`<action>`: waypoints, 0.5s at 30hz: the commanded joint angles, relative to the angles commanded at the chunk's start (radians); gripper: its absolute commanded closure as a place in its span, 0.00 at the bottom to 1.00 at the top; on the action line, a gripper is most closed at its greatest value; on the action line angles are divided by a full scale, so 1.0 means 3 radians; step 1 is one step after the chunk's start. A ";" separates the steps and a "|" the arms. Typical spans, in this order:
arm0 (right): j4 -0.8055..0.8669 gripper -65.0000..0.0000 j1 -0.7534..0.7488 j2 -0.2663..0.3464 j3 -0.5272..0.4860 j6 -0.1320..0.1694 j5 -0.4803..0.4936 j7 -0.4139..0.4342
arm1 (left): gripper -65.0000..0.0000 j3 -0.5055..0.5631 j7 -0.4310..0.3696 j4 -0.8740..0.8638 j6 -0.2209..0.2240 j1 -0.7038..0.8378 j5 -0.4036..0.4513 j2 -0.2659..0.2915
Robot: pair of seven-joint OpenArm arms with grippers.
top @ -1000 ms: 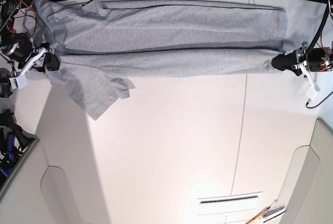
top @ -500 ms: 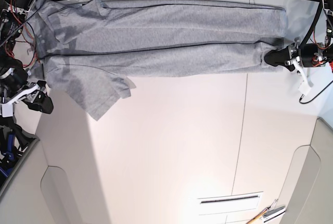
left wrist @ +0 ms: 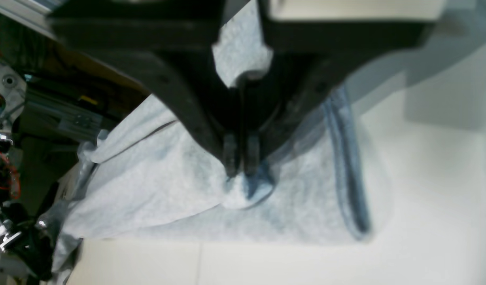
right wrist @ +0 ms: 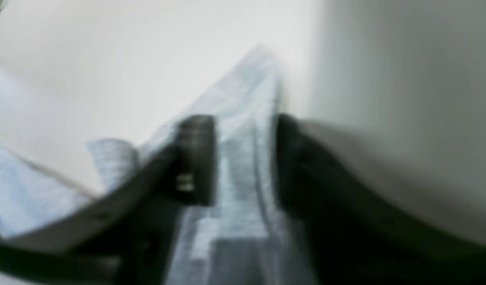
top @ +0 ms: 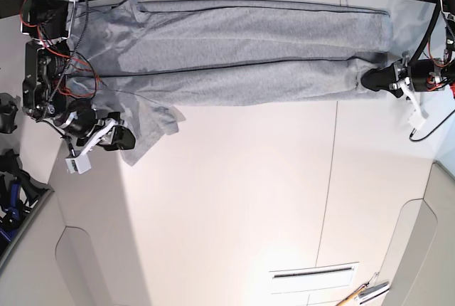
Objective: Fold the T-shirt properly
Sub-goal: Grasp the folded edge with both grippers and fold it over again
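- The T-shirt (top: 242, 53) lies stretched across the upper part of the base view, folded lengthwise into a long grey band on the pale table (top: 234, 199), with dark fold lines running left to right along it.
- At the left end of the band, a loose sleeve (top: 153, 124) hangs down toward the lower right, its edge crumpled.
- The left gripper (top: 373, 80) sits at the right edge of the base view, at the lower right corner of the cloth band.
- In the left wrist view the left gripper (left wrist: 241, 168) has its two dark fingertips pressed together, pinching a small raised bunch of the T-shirt (left wrist: 156, 186) at frame centre; the jaws are closed on fabric.
- A doubled hem (left wrist: 347, 174) runs down the right of that view, beside the pinched bunch, and the bare table (left wrist: 436, 190) fills the right side.
- The right gripper (top: 121, 139) is at the left of the base view, over the lower edge of the sleeve.
- In the right wrist view, heavily blurred, the right gripper (right wrist: 244, 158) has its jaws parted with a clear gap; a strip of the T-shirt (right wrist: 243, 118) shows between the fingers, and I cannot tell whether the fingers (right wrist: 197, 158) touch it.
- Red wiring (top: 60, 71) on the arm crosses the upper left corner of the base view, above the cloth.
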 joint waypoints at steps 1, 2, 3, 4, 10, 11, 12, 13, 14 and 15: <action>0.0032 0.89 0.0001 -0.0011 0.0000 0.0000 0.0047 -0.0052 | 1.00 0.0000 -0.0001 0.0000 0.0000 0.0000 0.0000 0.0000; 0.0075 1.00 0.0001 -0.0011 0.0000 0.0000 0.0090 -0.0098 | 1.00 0.0000 -0.0001 0.0001 0.0000 0.0000 0.0000 0.0000; 0.0128 1.00 0.0001 -0.0009 0.0005 0.0000 0.0098 -0.0137 | 1.00 0.0000 -0.0001 0.0000 0.0000 -0.0001 0.0000 -0.0001; 0.0203 1.00 0.0001 -0.0009 0.0033 0.0000 0.0098 -0.0211 | 1.00 0.0000 -0.0015 0.0001 0.0000 -0.0001 0.0000 -0.0001; 0.1073 1.00 -0.0195 0.0020 0.0596 0.0100 0.0584 -0.0980 | 1.00 -0.0024 -0.0031 0.0216 0.0000 0.0051 0.0000 -0.0051; 0.1259 1.00 -0.0306 0.0028 0.0727 0.0104 0.0682 -0.1052 | 1.00 -0.0024 -0.0023 0.0327 0.0000 0.0108 0.0000 -0.0080; 0.1431 1.00 -0.0431 0.0034 0.0848 0.0125 0.0764 -0.1111 | 1.00 -0.0024 -0.0024 0.0450 0.0000 0.0187 0.0000 -0.0120; 0.1581 1.00 -0.0565 0.0050 0.0964 0.0125 0.0830 -0.1151 | 1.00 -0.0024 -0.0024 0.0576 0.0000 0.0273 0.0000 -0.0160; 0.1703 1.00 -0.0702 0.0070 0.1064 0.0125 0.0898 -0.1176 | 1.00 -0.0024 -0.0024 0.0688 0.0000 0.0350 0.0000 -0.0201; 0.1802 1.00 -0.0834 0.0085 0.1166 0.0125 0.0965 -0.1194 | 1.00 -0.0024 -0.0034 0.0779 0.0000 0.0407 0.0000 -0.0234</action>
